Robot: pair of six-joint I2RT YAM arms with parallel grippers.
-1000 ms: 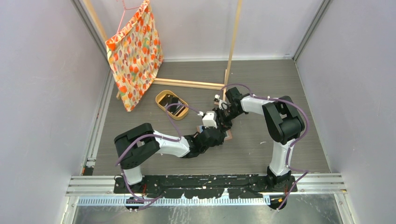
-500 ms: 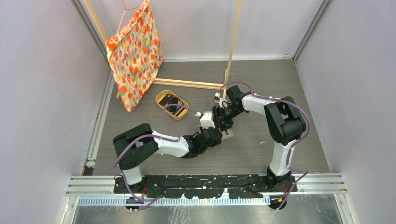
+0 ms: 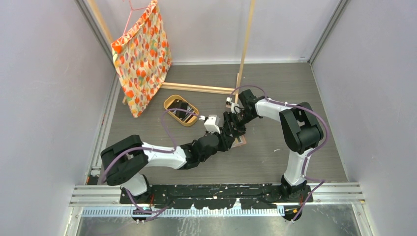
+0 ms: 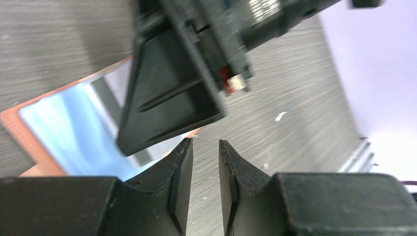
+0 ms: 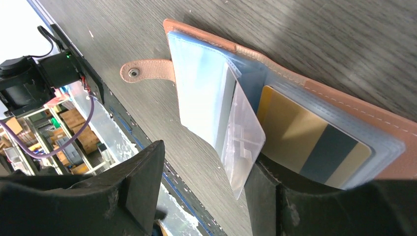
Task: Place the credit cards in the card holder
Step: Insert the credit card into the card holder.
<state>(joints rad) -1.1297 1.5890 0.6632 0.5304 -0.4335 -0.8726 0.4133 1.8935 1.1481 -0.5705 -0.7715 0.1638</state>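
Salmon-brown card holder (image 5: 201, 83) — open, beneath right gripper (image 5: 206, 172).

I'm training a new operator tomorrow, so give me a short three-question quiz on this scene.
1. True or false: the card holder lies snapped shut on the table.
2. The card tucked inside it is: A) gold with a dark stripe, B) red, C) plain white.
3. Fill in: the loose clear sleeve shows between the fingers of the ___ gripper.
Key: 1 false, it lies open; 2 A; 3 right gripper.
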